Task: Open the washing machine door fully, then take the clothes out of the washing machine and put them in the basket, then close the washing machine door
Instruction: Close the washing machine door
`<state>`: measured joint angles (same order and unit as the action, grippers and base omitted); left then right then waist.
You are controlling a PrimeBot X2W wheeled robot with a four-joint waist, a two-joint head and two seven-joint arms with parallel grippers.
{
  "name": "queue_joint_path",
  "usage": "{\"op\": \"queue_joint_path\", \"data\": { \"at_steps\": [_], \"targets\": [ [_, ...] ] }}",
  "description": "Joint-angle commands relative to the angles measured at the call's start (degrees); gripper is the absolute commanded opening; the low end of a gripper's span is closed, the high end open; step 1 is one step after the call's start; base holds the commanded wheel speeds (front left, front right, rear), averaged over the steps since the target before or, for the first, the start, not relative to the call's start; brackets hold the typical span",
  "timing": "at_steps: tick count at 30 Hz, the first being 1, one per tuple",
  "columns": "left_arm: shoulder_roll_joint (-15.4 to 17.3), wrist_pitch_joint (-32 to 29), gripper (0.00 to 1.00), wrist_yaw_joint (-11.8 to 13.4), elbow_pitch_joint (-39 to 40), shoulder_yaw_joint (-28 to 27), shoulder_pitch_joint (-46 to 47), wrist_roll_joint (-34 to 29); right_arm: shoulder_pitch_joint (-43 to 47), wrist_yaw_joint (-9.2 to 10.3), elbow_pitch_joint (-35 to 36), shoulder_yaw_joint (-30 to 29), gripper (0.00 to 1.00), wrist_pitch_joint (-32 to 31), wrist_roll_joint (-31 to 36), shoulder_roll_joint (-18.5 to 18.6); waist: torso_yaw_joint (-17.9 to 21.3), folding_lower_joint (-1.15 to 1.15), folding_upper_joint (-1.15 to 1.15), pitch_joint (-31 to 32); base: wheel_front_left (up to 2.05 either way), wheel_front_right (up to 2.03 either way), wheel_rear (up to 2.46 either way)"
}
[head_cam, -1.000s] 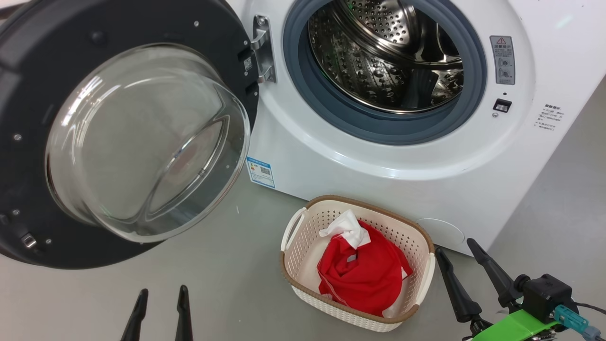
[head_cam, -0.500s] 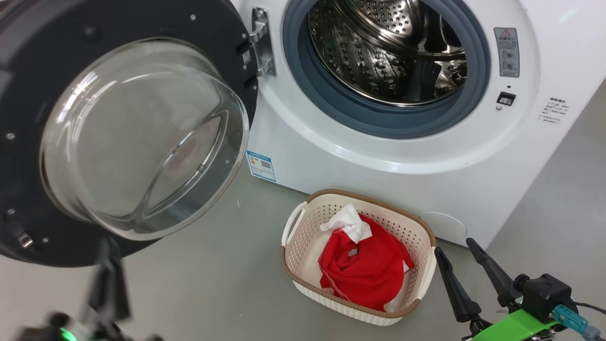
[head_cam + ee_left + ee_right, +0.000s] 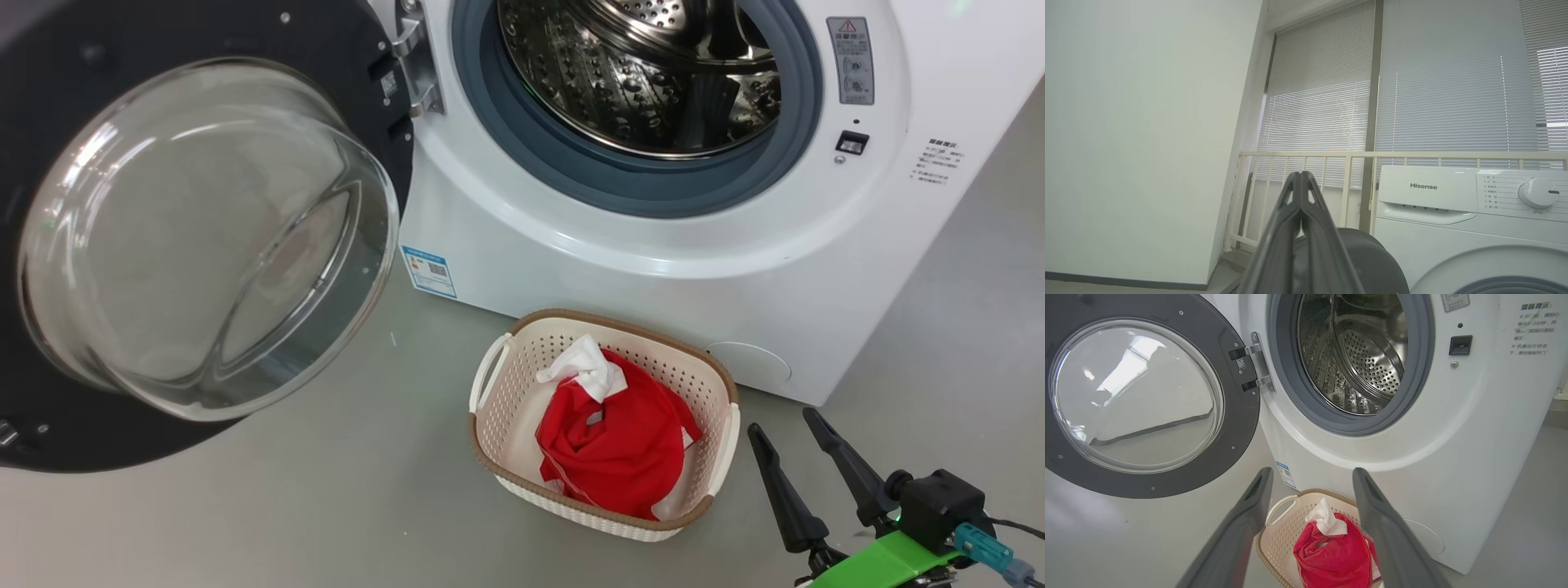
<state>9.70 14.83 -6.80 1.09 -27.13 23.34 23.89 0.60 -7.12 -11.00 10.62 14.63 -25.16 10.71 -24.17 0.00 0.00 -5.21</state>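
Observation:
The washing machine door (image 3: 245, 33) hangs wide open at the left, its glass bowl (image 3: 204, 237) facing me. The white washing machine (image 3: 653, 278) shows a bare steel drum (image 3: 637, 73). Red and white clothes (image 3: 612, 441) lie bunched in the cream basket (image 3: 604, 320) on the floor before the machine. My right gripper (image 3: 780, 420) stands open with nothing in it, just right of the basket; the right wrist view has its fingers (image 3: 1249, 510) above the clothes (image 3: 1335, 555). My left gripper (image 3: 1300, 175) is shut on nothing, raised beside the door's dark back (image 3: 1367, 253).
Grey floor (image 3: 326, 506) spreads around the basket and under the door. In the left wrist view a pale wall (image 3: 1147, 143), a cream railing (image 3: 1347, 155) and window blinds (image 3: 1453, 102) stand behind the machine's control panel (image 3: 1515, 196).
My left gripper has shut and swung up out of the head view's lower left. The head camera has shifted a little, sliding the scene left and up. The right gripper has held still.

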Motion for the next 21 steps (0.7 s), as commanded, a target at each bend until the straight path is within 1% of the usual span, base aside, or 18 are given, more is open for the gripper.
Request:
{"op": "queue_joint_path", "data": {
  "at_steps": [1,5,6,9,13,16,18,21],
  "targets": [
    [4.9,0.2,0.0,-0.5,-3.5,-3.1,4.6,2.8,-2.6,-0.36,1.4,1.4,1.0,0.4,-0.1,0.2,0.5,0.0,0.0,-0.5,0.0,0.0,0.0],
    [10.9,0.2,0.0,-0.6,-13.5,-5.3,11.2,6.9,-2.8,-0.36,1.4,1.8,1.0,0.4,0.0,-0.1,0.8,0.0,0.0,-1.1,0.0,0.0,0.0],
    [10.9,0.2,0.0,-0.6,-13.5,-5.3,11.2,6.9,-2.8,-0.36,1.4,1.8,1.0,0.4,0.0,-0.1,0.8,0.0,0.0,-1.1,0.0,0.0,0.0],
    [16.0,0.2,0.0,-0.7,-20.6,-4.7,14.7,8.2,-3.2,-0.36,1.4,2.0,1.0,0.4,0.0,-0.1,1.1,0.0,0.0,-1.6,0.0,0.0,0.0],
    [21.6,-0.7,0.0,-0.7,-30.9,-4.3,18.9,11.6,-3.6,-0.36,1.4,2.3,1.0,0.4,-0.1,0.0,1.5,0.0,0.0,-2.1,0.0,0.0,0.0],
    [24.7,-5.0,0.0,-0.7,-38.3,-4.2,22.0,15.3,-3.7,-0.36,1.3,2.3,1.0,0.4,-0.2,0.0,1.5,0.0,0.0,-2.3,0.0,0.0,0.0],
    [25.7,-11.1,0.0,-0.7,-43.4,-4.1,24.4,19.0,-3.5,-0.36,1.2,2.3,1.0,0.4,-0.2,0.0,1.3,0.0,0.0,-2.4,0.0,0.0,0.0],
    [28.1,-18.8,0.0,-0.7,-48.7,-2.2,26.8,21.2,-3.3,-0.36,1.2,2.1,1.0,0.4,-0.2,0.1,0.9,0.0,0.0,-2.5,0.0,0.0,0.0]
  ]
}}
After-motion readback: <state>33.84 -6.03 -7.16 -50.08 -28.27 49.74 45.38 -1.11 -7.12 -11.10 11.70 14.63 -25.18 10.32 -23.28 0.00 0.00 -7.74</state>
